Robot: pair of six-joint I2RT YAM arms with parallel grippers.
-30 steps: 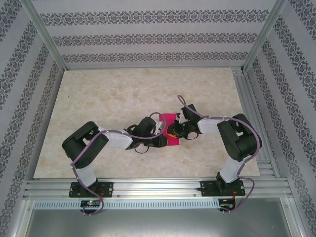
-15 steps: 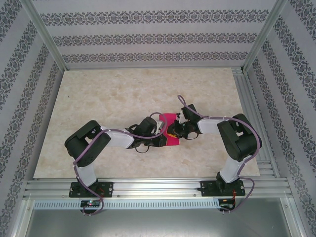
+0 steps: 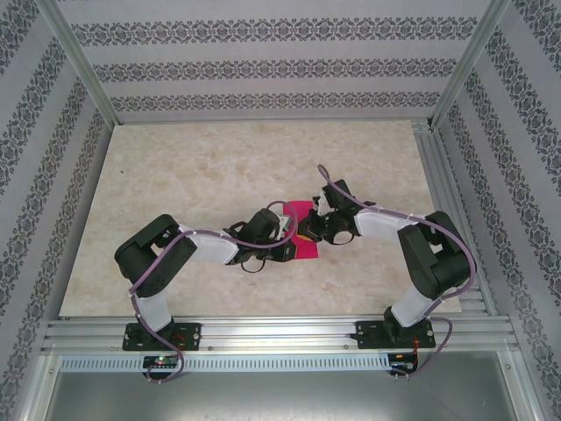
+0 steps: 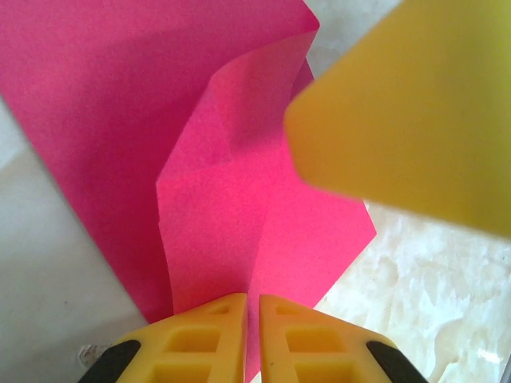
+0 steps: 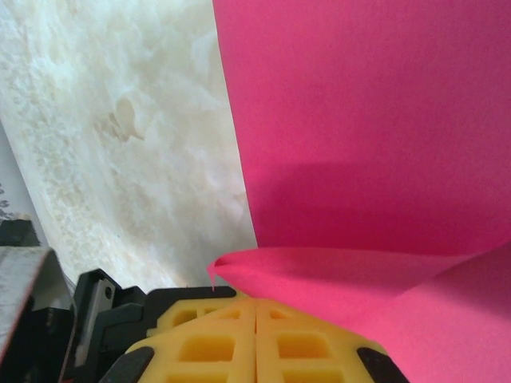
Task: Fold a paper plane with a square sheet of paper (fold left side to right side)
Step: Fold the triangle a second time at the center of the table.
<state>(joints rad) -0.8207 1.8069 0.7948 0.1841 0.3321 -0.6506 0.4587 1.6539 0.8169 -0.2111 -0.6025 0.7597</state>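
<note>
The right arm swings its elbow outward to the right and nearer the front rail, with its forearm shifted slightly right. The right gripper, slightly parted before, now has its fingers pressed together at the lifted fold of the pink paper.

The sheet of paper is thin, matt magenta paper with a faint grain. The left gripper has matt yellow moulded plastic fingers. The table looks smooth and stone-patterned, faintly glossy at the left wrist view's lower right. The frame rails are bare brushed metal. The patterned walls are perhaps paper or cloth.
</note>
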